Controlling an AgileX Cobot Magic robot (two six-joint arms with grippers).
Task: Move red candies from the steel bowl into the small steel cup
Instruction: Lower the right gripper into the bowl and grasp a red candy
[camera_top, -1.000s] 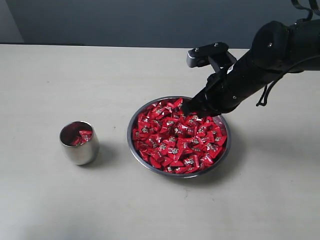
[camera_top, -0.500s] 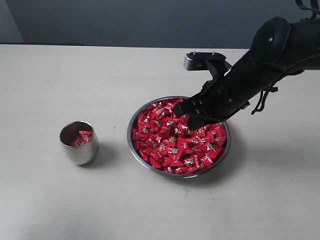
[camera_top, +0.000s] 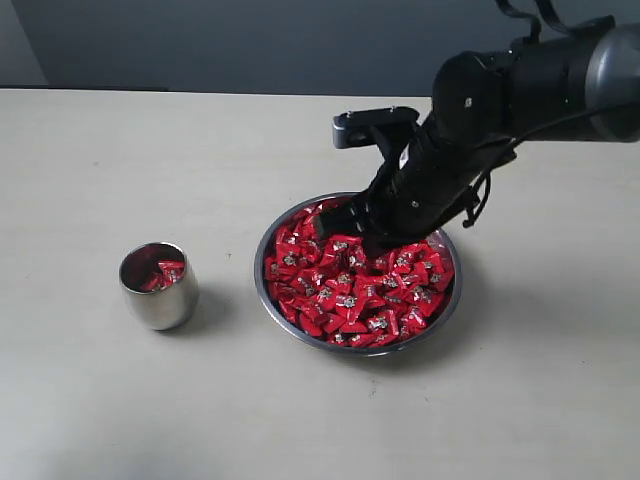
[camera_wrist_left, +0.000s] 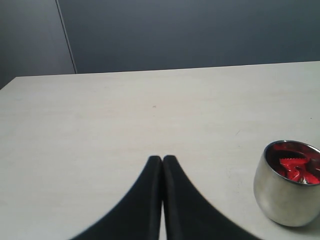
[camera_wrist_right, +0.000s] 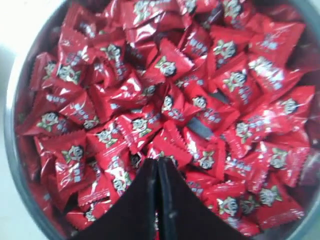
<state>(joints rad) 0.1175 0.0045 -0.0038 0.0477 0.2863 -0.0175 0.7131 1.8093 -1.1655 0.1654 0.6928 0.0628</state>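
Observation:
The steel bowl (camera_top: 303, 336) sits mid-table, heaped with red candies (camera_top: 350, 290). My right gripper (camera_top: 330, 220) hangs low over the bowl's back middle part, shut, with its fingertips just above the pile. In the right wrist view the closed gripper (camera_wrist_right: 159, 161) points at the red candies (camera_wrist_right: 165, 65) inside the bowl's rim (camera_wrist_right: 11, 150), and no candy shows between the fingers. The small steel cup (camera_top: 158, 285) stands left of the bowl with a few candies inside. My left gripper (camera_wrist_left: 162, 159) is shut and empty above bare table, with the cup (camera_wrist_left: 287, 185) off to one side.
The pale table (camera_top: 120, 150) runs wide around the bowl and cup. A dark wall (camera_top: 250, 40) stands behind the far edge. The right arm's black body (camera_top: 520, 90) reaches in from the right, above the bowl's back rim.
The right arm has shifted slightly leftward over the bowl, carrying the shut gripper from the back right of the pile to the back middle. Cup and bowl have not moved.

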